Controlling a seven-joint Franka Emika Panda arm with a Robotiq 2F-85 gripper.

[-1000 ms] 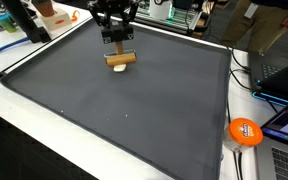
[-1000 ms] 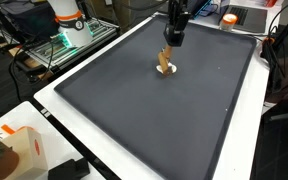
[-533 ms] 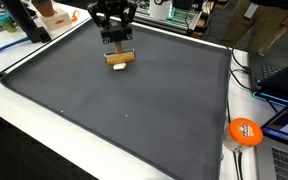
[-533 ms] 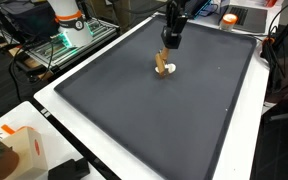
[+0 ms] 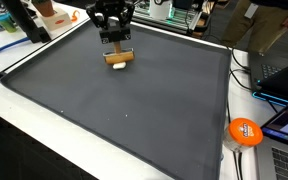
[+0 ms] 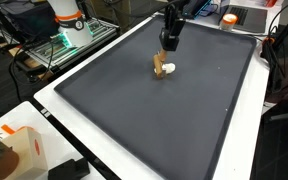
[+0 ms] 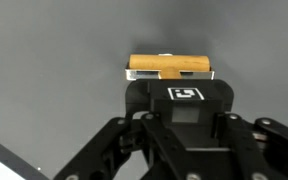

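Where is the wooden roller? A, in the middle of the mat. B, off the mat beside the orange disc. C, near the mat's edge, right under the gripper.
A: the wooden roller shows just below the gripper, near the middle of the mat and far from the orange disc.

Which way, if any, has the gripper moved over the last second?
Yes. The gripper, shut on the wooden roller, has crept slightly toward the near edge of the dark mat, as seen in an exterior view.
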